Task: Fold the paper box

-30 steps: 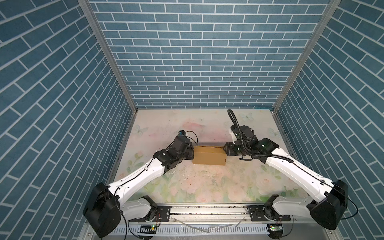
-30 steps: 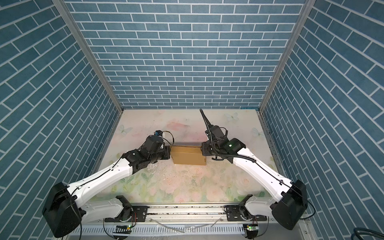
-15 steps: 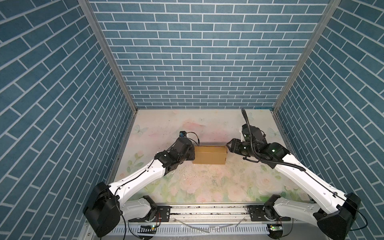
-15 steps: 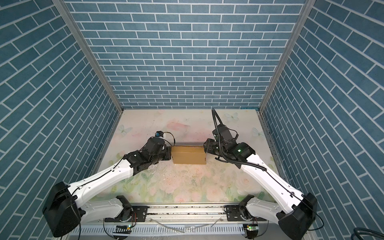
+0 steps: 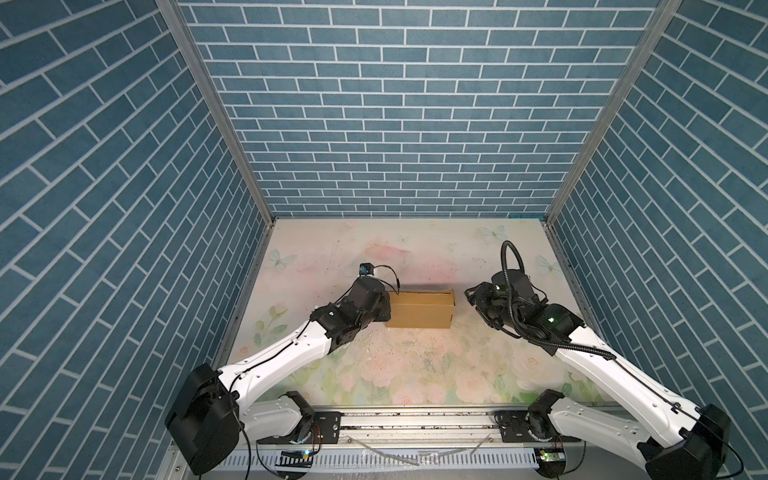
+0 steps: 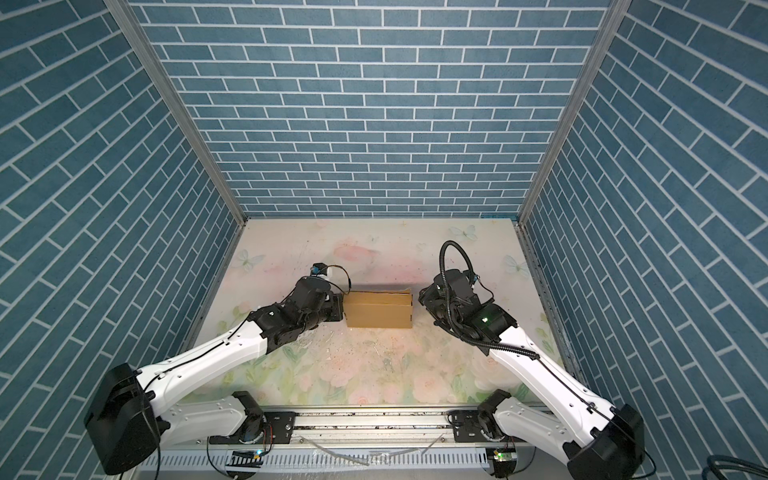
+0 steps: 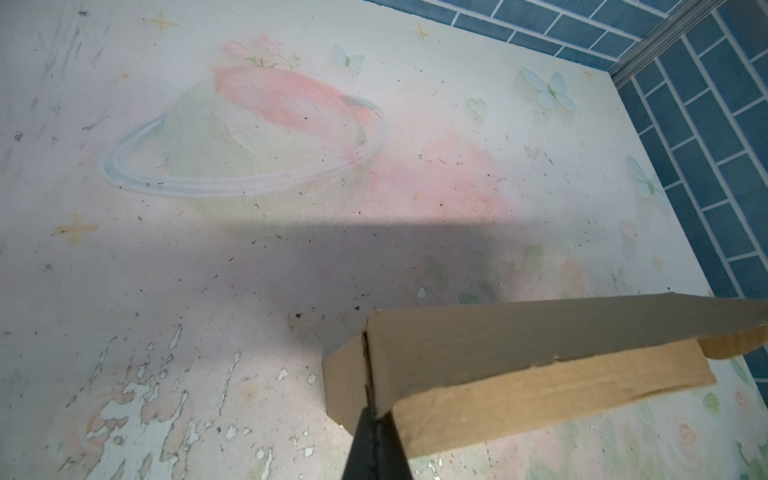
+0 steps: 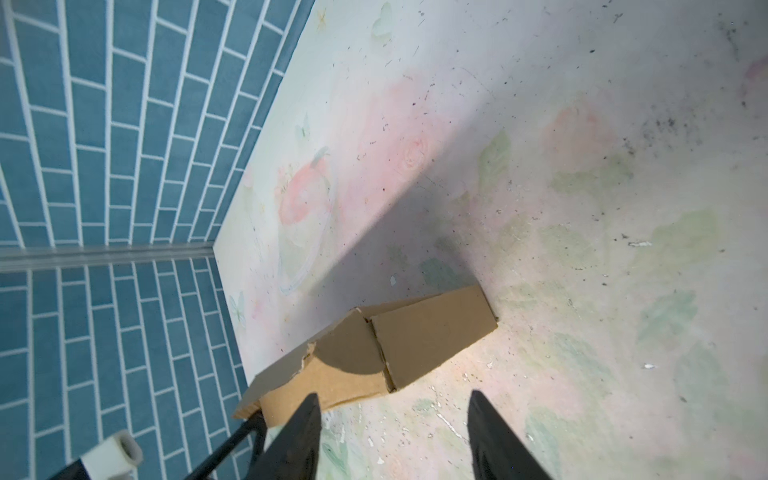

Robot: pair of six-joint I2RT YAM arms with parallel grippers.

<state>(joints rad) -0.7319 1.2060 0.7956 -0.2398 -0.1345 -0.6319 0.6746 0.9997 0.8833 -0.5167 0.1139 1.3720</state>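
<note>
On mid-table, the paper box (image 5: 419,309) lies folded, with bare table (image 5: 415,374) open along both its long edges. Left gripper (image 7: 376,432) has its jaws closed, tips touching the box's left end seam. Right gripper (image 8: 395,436) stands with jaws apart, empty, near the right end.

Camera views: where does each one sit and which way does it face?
Top views: high over the robot, looking down at the table, paper box, left arm, right arm.
Left wrist: behind the shut left gripper, tips at the box's end, looking along it.
Right wrist: behind the open right gripper, facing the box's other end.
Shared: all four show the box.
</note>
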